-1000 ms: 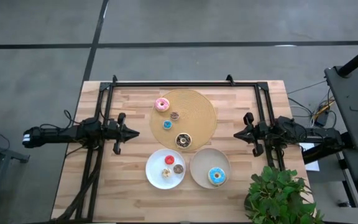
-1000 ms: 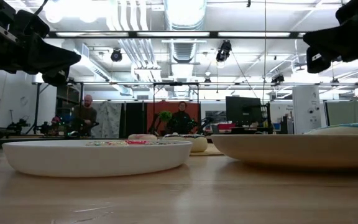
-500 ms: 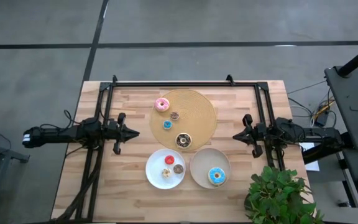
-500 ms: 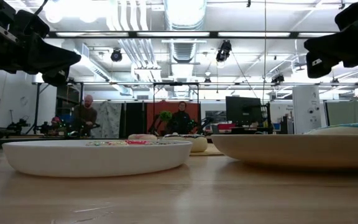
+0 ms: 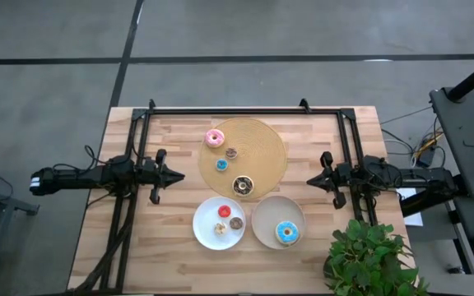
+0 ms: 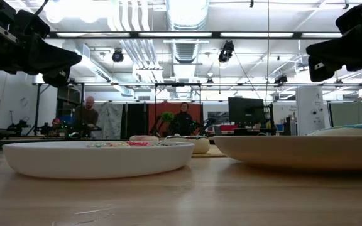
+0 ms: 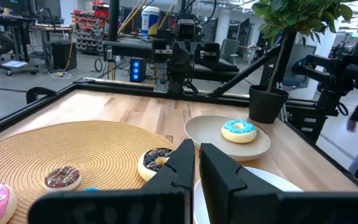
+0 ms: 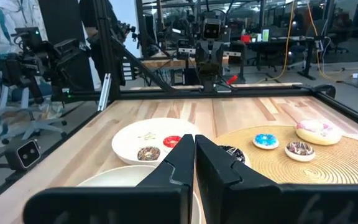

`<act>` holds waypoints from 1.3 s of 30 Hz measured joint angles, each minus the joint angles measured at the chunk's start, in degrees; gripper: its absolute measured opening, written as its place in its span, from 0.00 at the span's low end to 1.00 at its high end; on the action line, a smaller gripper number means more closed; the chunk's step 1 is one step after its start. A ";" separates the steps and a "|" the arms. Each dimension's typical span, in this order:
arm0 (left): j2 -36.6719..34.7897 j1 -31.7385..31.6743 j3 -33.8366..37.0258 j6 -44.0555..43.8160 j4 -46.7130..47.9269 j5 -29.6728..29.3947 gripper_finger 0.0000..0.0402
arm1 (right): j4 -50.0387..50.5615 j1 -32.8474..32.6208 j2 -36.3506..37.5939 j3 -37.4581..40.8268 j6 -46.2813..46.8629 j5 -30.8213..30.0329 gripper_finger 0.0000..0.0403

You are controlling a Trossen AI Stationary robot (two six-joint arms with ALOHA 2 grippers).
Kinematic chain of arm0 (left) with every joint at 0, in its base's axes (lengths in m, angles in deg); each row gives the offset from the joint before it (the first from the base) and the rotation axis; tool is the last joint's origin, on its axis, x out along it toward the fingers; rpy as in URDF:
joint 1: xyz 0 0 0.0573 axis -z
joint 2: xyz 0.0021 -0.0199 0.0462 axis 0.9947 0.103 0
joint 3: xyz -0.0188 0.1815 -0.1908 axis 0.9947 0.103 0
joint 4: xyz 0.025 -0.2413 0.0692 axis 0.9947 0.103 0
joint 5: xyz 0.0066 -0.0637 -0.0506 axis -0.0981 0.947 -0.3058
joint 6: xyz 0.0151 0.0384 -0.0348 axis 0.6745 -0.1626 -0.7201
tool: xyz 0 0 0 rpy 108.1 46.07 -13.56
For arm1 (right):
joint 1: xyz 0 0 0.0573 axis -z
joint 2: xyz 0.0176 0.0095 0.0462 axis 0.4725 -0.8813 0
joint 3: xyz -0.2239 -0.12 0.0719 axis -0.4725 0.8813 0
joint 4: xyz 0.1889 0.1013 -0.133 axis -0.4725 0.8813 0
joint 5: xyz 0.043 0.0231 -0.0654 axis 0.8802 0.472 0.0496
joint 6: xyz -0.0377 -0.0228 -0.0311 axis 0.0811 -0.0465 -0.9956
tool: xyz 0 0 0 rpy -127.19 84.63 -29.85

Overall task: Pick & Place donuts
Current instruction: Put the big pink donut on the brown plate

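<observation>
On the round woven mat (image 5: 257, 152) lie a pink donut (image 5: 214, 138), a tiny brown one (image 5: 231, 153), a tiny blue one (image 5: 221, 164) and a dark chocolate one (image 5: 243, 186). The white plate (image 5: 206, 233) holds tiny red (image 5: 223, 212), tan (image 5: 220, 228) and brown (image 5: 236, 223) donuts. A light blue donut (image 5: 286, 233) lies on the second plate (image 5: 267, 215). My left gripper (image 5: 178, 175) hovers shut at the mat's left, pointing level toward it. My right gripper (image 5: 310, 180) hovers shut at the mat's right, facing it. Neither holds anything.
A potted plant (image 5: 367, 259) stands at the table's near right corner, close to my right arm. A black frame (image 5: 237, 109) runs along the table's far edge and down both sides. Bare wood lies along the near left. People stand far off in the room behind.
</observation>
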 joint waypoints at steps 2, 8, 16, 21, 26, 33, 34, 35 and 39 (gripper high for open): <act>0.01 0.00 0.00 0.00 -0.02 0.00 0.00 | -0.02 0.00 0.02 0.00 0.14 0.01 0.02; 0.00 0.01 -0.02 0.00 -0.02 0.01 0.00 | -0.02 0.00 -0.02 0.00 0.15 0.02 0.02; 0.00 -0.01 0.00 0.00 -0.02 0.01 0.00 | -0.01 0.00 -0.02 0.00 0.15 0.02 0.02; 0.01 -0.01 0.00 0.08 -0.22 -0.01 0.00 | -0.02 0.00 -0.02 0.00 0.01 0.02 0.02; 0.02 -0.01 0.00 -7.14 -7.98 -0.01 0.00 | -0.02 0.00 -0.02 0.00 -0.10 0.04 0.02; 0.56 0.01 0.00 -22.42 -27.64 -0.05 0.00 | -0.02 0.00 -0.02 0.00 -0.10 0.09 0.02; 0.63 0.01 -0.09 -24.19 -30.00 0.02 0.00 | -0.02 0.00 -0.02 0.00 -0.06 0.09 0.02; 0.63 0.01 -0.40 -25.41 -31.26 0.08 0.00 | -0.02 0.00 -0.02 0.00 0.02 0.09 0.02; 1.07 0.03 -3.21 -26.16 -31.91 -0.61 0.00 | -0.02 0.00 -0.02 0.00 -0.08 0.09 0.02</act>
